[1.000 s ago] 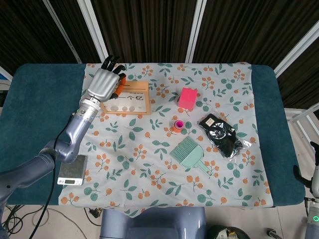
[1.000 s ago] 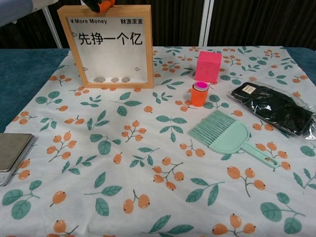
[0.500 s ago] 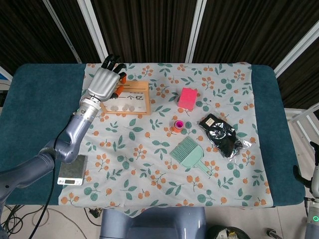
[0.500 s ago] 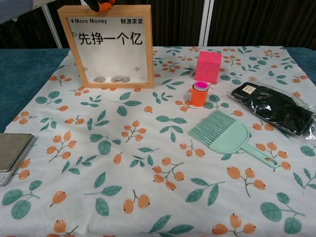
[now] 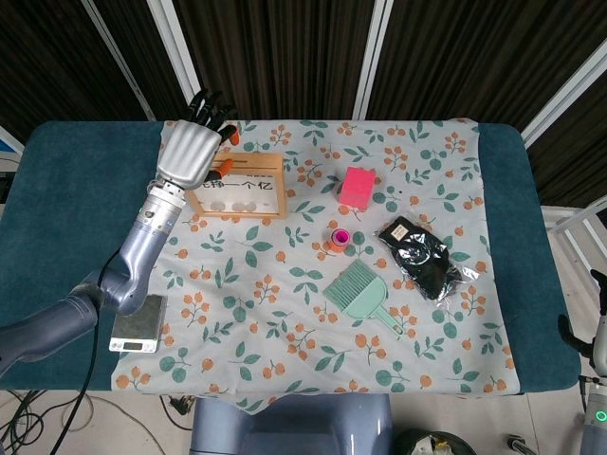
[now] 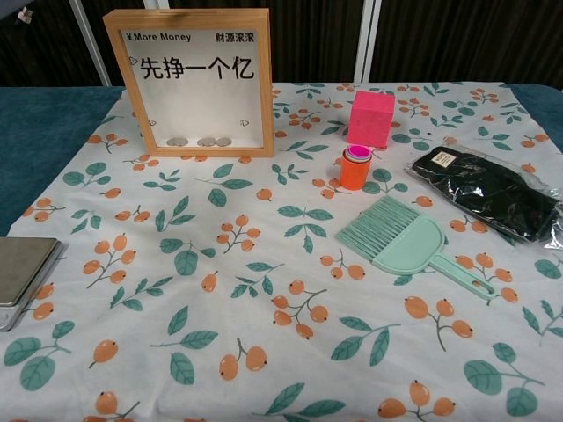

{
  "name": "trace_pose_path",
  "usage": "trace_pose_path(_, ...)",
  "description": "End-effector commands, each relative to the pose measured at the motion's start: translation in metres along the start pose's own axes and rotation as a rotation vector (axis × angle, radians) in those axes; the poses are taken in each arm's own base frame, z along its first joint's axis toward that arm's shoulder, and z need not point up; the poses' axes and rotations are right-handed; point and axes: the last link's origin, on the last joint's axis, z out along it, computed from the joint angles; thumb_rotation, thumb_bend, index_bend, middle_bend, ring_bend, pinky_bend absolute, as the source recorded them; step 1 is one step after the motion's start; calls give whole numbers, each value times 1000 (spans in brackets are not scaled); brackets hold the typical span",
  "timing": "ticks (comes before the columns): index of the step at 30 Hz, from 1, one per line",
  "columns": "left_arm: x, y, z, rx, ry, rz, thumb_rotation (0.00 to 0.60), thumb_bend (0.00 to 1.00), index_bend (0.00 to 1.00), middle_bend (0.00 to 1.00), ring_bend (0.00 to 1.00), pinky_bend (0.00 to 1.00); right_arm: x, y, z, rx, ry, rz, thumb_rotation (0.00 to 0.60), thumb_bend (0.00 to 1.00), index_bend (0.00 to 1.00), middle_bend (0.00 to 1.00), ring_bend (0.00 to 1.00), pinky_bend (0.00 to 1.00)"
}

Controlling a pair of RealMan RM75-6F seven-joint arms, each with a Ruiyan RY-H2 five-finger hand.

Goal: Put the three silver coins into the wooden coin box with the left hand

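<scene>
Since the earlier frames, the left hand (image 5: 189,152) is seen drawn up and back from the top edge of the wooden box (image 6: 195,83), fingers spread and nothing held. Three silver coins (image 6: 201,141) are seen lying inside along its bottom, so the task is judged essentially done.

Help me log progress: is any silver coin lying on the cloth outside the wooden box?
No: the chest view shows the coins at the bottom inside the wooden coin box.
</scene>
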Motion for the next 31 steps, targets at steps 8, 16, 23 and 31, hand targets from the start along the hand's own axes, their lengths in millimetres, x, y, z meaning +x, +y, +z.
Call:
trace_pose_path(8,40,-51,-135,184,106,75,600,281,324,81,0,0,0,-4,-1,50,-8,-9,600,394,180,46,22,0)
trace_pose_path(16,26,-77,-228,407,-162,-32,600,301,263,46,0,0,1,-10,-2,172,-31,-41,600,394,180,47,22,0)
trace_pose_path(23,12,-87,-278,485,-270,-91,600,283,244,15,0,0,2,-15,-3,295,-51,-104,600,395,180,46,16,0)
trace_pose_path(31,12,-87,-313,482,-267,-116,600,235,238,0,0,0,0,-17,-7,371,-69,-144,600,395,180,46,12,0)
